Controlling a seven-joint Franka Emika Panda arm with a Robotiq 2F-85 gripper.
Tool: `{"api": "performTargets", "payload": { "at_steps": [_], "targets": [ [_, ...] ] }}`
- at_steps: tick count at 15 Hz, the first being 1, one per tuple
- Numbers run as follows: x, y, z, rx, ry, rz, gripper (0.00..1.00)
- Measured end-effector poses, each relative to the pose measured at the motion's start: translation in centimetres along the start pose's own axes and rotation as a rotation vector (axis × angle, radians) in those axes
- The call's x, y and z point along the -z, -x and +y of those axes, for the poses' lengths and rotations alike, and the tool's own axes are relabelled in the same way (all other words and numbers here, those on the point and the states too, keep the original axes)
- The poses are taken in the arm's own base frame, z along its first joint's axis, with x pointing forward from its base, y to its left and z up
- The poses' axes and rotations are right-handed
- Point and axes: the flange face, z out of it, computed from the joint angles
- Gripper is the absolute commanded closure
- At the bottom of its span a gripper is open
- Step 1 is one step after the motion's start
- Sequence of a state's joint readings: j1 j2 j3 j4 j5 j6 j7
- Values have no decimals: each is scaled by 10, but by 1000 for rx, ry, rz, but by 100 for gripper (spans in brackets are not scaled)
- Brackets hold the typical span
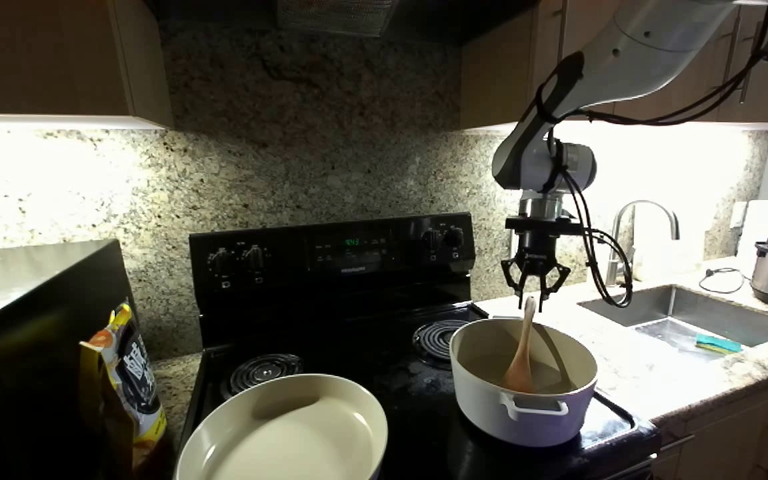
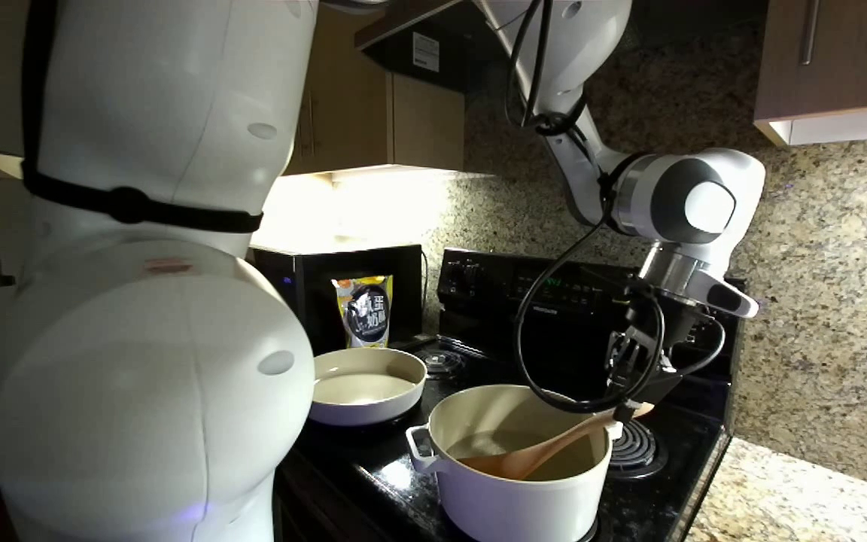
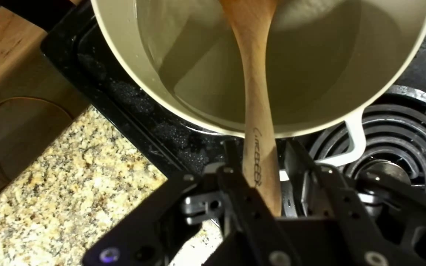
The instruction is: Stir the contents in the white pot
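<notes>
White pot (image 1: 524, 420): on the black stove (image 1: 417, 400), beside your granite counter (image 3: 68, 192). Wooden spoon (image 1: 521, 367): broad end inside the pot, handle leaning over its rim. Your gripper (image 1: 531, 309): jaws parted, the spoon handle between them, slack showing alongside. Black cable loop (image 2: 584, 407): hangs across the pot's rim in an exterior view; you cannot tell whether they touch. Side handle (image 3: 358, 138) of the pot: near your gripper, overlapping a coil burner (image 3: 412, 136) in the wrist view. Wide shallow dish (image 1: 304, 433): on the stove, apart from the pot. Printed bag (image 1: 136, 373): near the dish. Sink (image 1: 711, 310): in the counter, sponge (image 1: 719, 343) at it.
</notes>
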State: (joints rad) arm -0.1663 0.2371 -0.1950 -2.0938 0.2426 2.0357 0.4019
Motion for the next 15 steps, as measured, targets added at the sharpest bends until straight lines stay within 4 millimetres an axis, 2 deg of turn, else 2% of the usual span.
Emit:
{"api": "performTargets", "payload": {
  "at_steps": [2,3,4,5,10,11,12,15],
  "targets": [
    [-2,-1,0,-1,3,-3,19],
    [-3,-2,-1,-2,4,-4,62],
    [-4,-3,-1,-2,6,-4,58],
    [-5,-4,-2,-2,7,-4,59],
    [-6,-9,-5,-1,10,-2,93],
    [-6,-11,-6,0,10,-1,96],
    [-6,-12,-7,-1,10,0,93],
    [-4,-14,-9,0,8,5,92]
  ]
}}
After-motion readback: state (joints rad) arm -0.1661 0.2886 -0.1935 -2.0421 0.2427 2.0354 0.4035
